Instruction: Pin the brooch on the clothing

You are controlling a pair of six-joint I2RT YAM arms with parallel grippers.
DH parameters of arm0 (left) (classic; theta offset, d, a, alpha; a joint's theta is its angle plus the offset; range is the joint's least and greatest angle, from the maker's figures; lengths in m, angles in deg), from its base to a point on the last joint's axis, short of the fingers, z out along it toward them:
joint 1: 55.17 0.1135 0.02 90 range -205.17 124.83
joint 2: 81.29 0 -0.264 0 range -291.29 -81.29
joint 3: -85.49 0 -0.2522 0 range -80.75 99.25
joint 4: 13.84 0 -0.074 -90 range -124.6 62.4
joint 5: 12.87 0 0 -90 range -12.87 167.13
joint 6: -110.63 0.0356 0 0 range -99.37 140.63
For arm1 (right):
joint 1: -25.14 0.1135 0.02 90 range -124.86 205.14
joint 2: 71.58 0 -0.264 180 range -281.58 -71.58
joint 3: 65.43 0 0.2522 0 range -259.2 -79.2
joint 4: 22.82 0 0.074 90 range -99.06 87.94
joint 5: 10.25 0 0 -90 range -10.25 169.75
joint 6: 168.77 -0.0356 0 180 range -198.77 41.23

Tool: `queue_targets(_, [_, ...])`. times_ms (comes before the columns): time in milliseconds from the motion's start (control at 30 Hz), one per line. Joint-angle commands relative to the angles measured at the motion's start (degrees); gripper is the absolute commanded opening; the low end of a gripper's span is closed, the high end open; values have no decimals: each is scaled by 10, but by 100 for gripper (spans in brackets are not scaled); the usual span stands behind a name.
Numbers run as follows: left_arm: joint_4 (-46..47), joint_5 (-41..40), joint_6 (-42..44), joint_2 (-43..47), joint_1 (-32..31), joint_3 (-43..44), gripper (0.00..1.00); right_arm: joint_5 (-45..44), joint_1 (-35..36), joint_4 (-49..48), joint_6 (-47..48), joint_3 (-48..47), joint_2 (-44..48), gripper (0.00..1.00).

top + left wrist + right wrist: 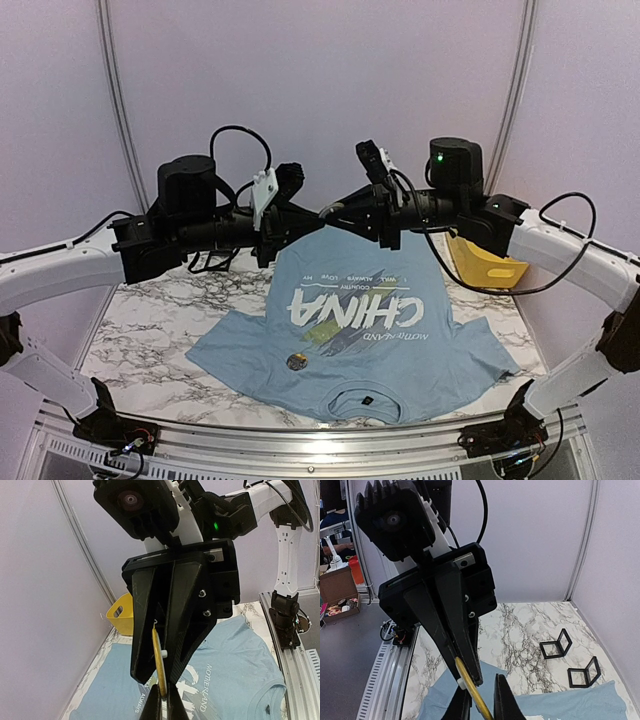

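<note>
The gold brooch (159, 656) is being pinched tight by the left gripper (163, 700), up above the blue T-shirt (410, 355).

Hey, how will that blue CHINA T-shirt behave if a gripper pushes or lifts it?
The T-shirt is probably floppy: it lies flat with soft wrinkles, so a pinched spot would likely tent up. Pushed, it may bunch or slide on the smooth marble table rather than shift whole.
</note>
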Motion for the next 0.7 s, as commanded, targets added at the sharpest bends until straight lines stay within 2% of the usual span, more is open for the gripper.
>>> queue_targets(0, [8,92,10,6,-37,15,0,-58,13,-9,7,-22,-20,11])
queue_targets(133, [9,88,7,8,-37,13,0,-56,14,-2,12,-22,-19,13])
queue_targets(200, [9,78,7,9,-37,12,0,-46,14,6,20,-22,-17,17])
queue_targets(467, [9,36,-23,12,-23,16,0,61,13,86,124,-11,32,59])
queue_targets(567, [8,37,-25,12,-22,16,0,54,13,87,138,2,60,65])
queue_targets(667, [6,41,-26,11,-22,17,0,32,13,74,134,13,77,65])
